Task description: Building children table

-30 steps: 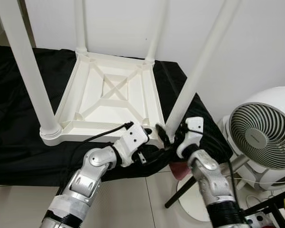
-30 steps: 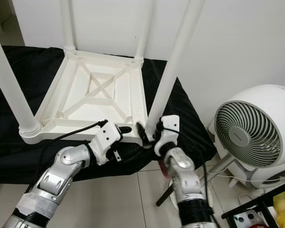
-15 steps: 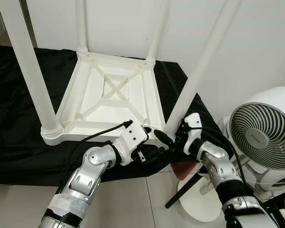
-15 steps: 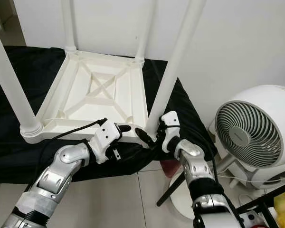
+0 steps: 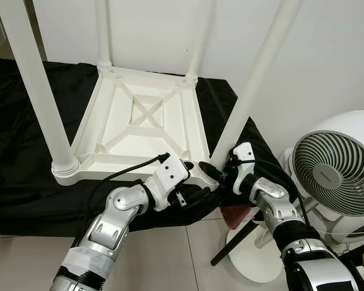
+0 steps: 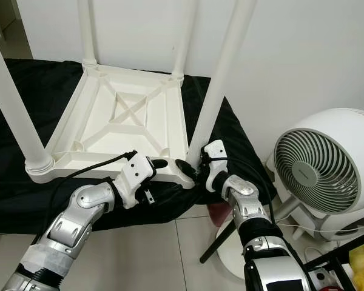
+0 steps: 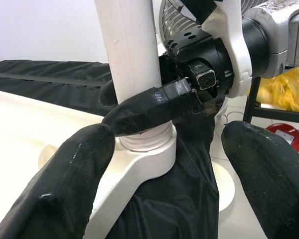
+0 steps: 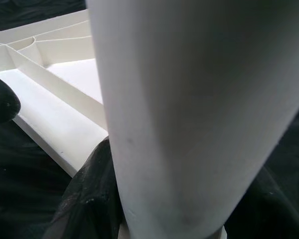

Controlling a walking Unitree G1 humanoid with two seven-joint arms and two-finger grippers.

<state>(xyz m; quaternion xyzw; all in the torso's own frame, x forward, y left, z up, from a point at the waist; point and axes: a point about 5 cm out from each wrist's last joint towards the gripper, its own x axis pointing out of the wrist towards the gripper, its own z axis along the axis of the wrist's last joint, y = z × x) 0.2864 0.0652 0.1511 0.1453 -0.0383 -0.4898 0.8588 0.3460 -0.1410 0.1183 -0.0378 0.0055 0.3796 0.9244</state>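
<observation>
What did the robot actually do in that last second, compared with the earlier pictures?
The right gripper, its jaws closed around the base of the near right table leg, swung around it: its wrist dropped lower and the forearm moved out to the right. The left gripper stayed at the tabletop's corner. The upturned table has not shifted.

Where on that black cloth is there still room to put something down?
Free: the cloth left of the table, and its front strip under the left leg. Crowded: the near right corner, where the right pincer meets the leg and the left one is close by.
</observation>
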